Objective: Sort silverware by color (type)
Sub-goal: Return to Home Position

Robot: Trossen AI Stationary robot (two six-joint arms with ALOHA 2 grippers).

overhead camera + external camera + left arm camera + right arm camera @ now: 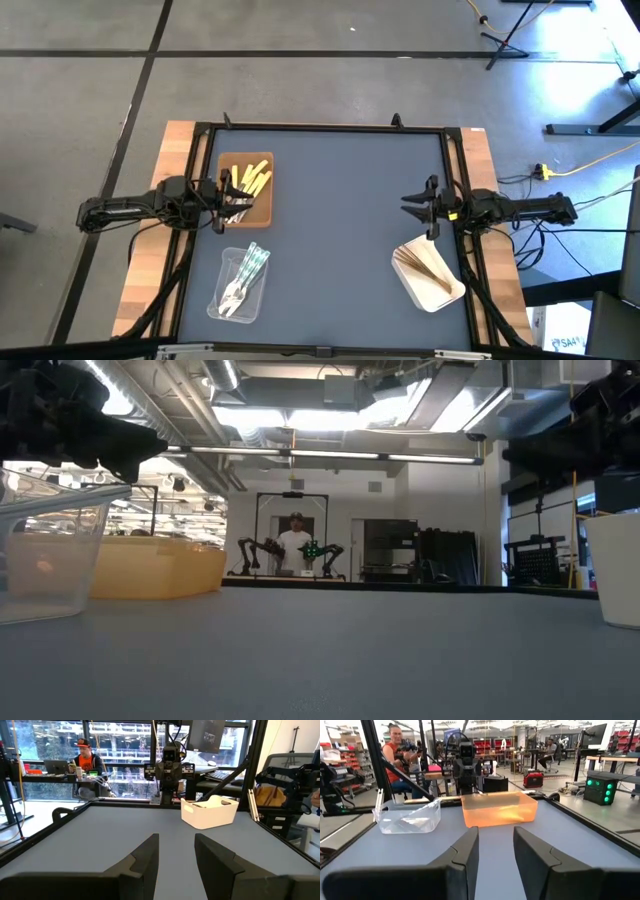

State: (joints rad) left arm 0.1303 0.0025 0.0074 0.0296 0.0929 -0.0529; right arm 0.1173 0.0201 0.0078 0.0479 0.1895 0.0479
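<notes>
At the far left, left tool [222, 203]: its two fingers [145, 857] are spread apart with nothing between them. It hangs over the left rim of the orange tray.
Orange tray [262, 215]: sits near the left side of the tabletop [330, 200].
Yellow silverware [250, 180]: lies in a small heap inside the orange tray, just beside the left tool, on the side toward the middle.
Clear tray [222, 305]: sits next to the orange tray, closer to the front edge, apart from the left tool.
Greenish silverware [245, 272]: lies inside the clear tray, all pointing much the same way.
White tray [440, 293]: sits tilted near the right side.
Wooden silverware [420, 262]: lies stacked inside the white tray, near the right tool but not touching it.
Right tool [418, 207]: sits at the right edge, just beside the white tray. Its fingers [465, 855] are spread apart and hold nothing.
</notes>
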